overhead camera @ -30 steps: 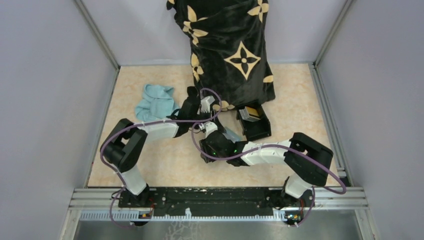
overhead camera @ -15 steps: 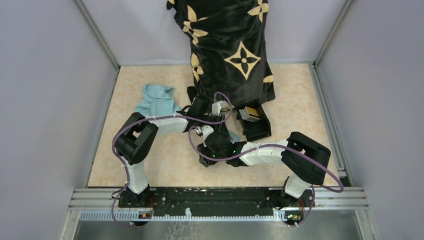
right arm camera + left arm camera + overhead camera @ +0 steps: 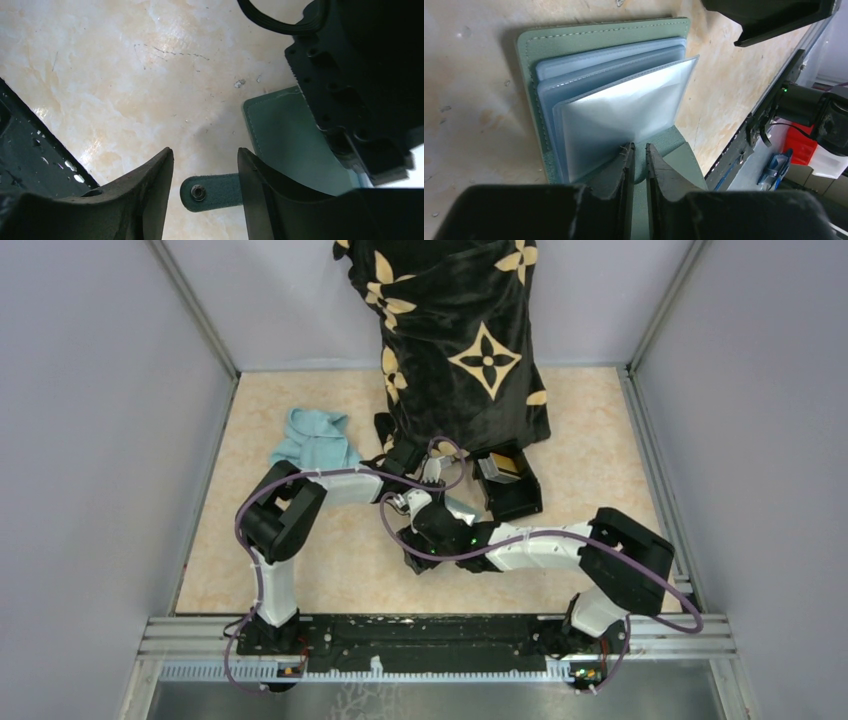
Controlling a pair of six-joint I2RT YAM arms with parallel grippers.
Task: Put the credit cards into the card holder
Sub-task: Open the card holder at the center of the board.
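The sage-green card holder (image 3: 604, 37) lies open on the table, its clear sleeves (image 3: 624, 110) fanned up. My left gripper (image 3: 640, 147) is pinched nearly shut on its near edge, with green material in the narrow gap between the fingers. My right gripper (image 3: 205, 152) is open just above the table beside the card holder (image 3: 285, 135), and the holder's snap strap (image 3: 215, 192) lies between its fingers, untouched. From above, both grippers meet at the card holder (image 3: 457, 509). The credit cards (image 3: 500, 469) stand in the black box (image 3: 515, 498), showing tan-orange and pale faces.
A black blanket with tan flower marks (image 3: 460, 340) hangs down onto the back of the table, just behind the box. A light blue cloth (image 3: 315, 440) lies at the back left. The black box corner (image 3: 774, 15) sits close to the holder.
My left arm has moved down onto the card holder and its jaws have narrowed. The right jaws have widened and the right arm has shifted slightly.
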